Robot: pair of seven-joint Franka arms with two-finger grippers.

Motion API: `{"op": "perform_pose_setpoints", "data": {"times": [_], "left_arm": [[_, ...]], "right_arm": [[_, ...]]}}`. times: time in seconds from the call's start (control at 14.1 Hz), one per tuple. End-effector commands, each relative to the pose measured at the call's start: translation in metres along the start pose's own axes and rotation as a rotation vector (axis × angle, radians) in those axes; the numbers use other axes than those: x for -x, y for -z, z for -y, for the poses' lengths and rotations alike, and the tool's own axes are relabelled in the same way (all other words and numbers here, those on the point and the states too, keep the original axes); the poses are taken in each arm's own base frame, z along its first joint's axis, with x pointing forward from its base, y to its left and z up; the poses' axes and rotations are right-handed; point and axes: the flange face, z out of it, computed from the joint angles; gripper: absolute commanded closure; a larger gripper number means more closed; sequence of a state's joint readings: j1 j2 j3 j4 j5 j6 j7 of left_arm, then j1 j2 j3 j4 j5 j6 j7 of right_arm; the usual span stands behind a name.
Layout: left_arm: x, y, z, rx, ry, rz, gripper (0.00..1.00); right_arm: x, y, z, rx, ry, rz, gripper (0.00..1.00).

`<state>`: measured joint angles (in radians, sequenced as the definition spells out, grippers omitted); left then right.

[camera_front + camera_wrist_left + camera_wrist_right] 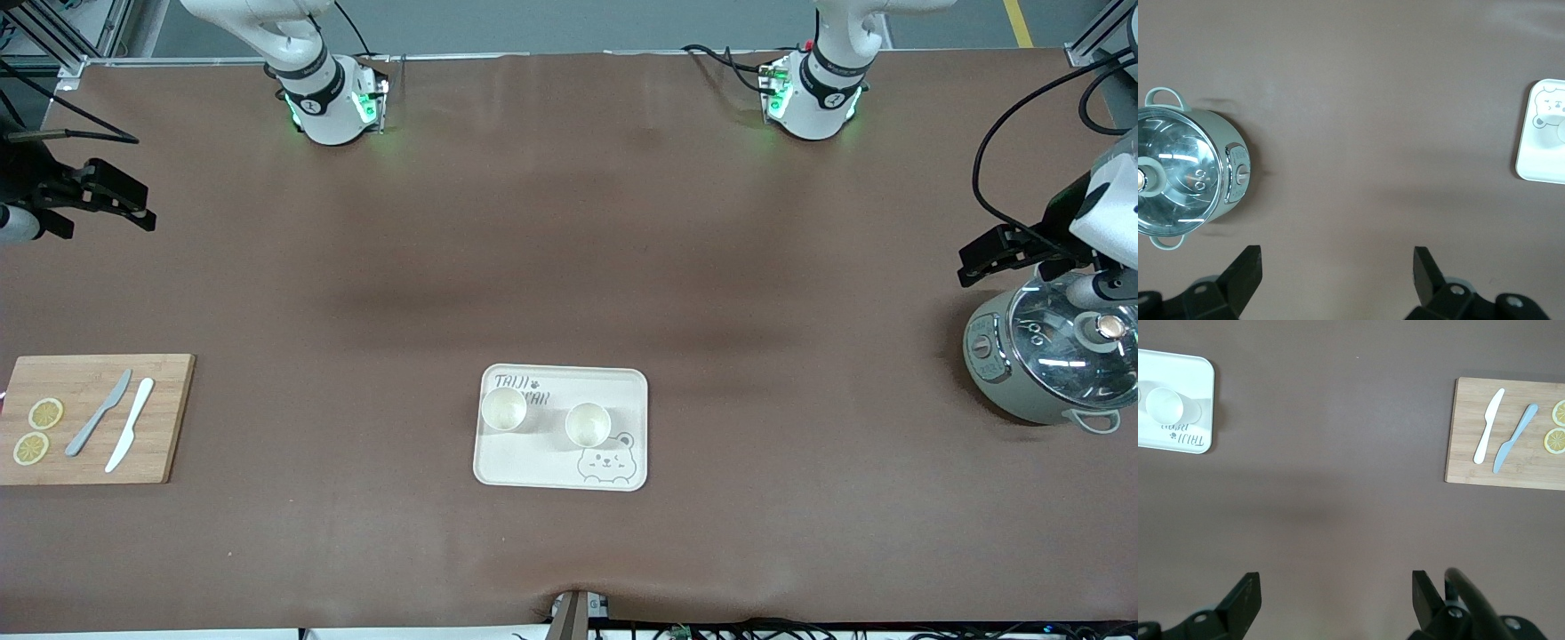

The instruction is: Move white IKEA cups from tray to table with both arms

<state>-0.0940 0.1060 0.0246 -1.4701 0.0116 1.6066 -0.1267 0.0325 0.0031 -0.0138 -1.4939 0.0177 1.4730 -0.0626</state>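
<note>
Two white IKEA cups (504, 408) (588, 424) stand upright on the bear-printed tray (533, 467) in the middle of the table. One cup (1165, 405) and the tray (1178, 440) also show in the right wrist view. The tray's edge (1538, 160) shows in the left wrist view. My left gripper (978, 258) (1337, 267) is open and empty, up over the table at the left arm's end, beside the pot. My right gripper (133, 203) (1336, 590) is open and empty, up over the bare table at the right arm's end.
A grey-green pot with a glass lid (1049, 364) (1185, 173) stands at the left arm's end. A wooden cutting board (169, 418) (1465, 433) with two knives and two lemon slices lies at the right arm's end.
</note>
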Motion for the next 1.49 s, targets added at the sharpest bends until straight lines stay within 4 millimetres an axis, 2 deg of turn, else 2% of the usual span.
{"op": "perform_pose_setpoints", "data": {"times": [0.0, 0.71, 1.07, 1.21, 1.28, 1.42], "left_arm": [[0.002, 0.005, -0.002, 0.017, -0.027, 0.0, 0.0], [0.004, 0.009, -0.003, 0.033, -0.026, -0.004, 0.0], [0.003, 0.002, -0.013, 0.058, -0.02, 0.01, 0.0], [0.004, 0.005, -0.007, 0.143, 0.006, 0.02, 0.0], [0.002, 0.003, 0.0, 0.192, 0.029, 0.028, 0.0], [0.007, -0.007, -0.008, 0.183, 0.016, 0.093, 0.0]], "right_arm": [[0.003, 0.0, -0.002, -0.018, -0.021, 0.001, 0.0], [0.0, -0.003, -0.004, -0.018, -0.023, 0.008, 0.0], [0.004, -0.005, -0.004, -0.02, -0.021, 0.039, 0.0], [0.004, -0.005, -0.009, -0.022, -0.025, 0.04, 0.0], [0.004, -0.005, -0.013, -0.026, -0.034, 0.038, 0.0], [0.003, -0.005, -0.015, -0.024, -0.036, 0.037, 0.0]]}}
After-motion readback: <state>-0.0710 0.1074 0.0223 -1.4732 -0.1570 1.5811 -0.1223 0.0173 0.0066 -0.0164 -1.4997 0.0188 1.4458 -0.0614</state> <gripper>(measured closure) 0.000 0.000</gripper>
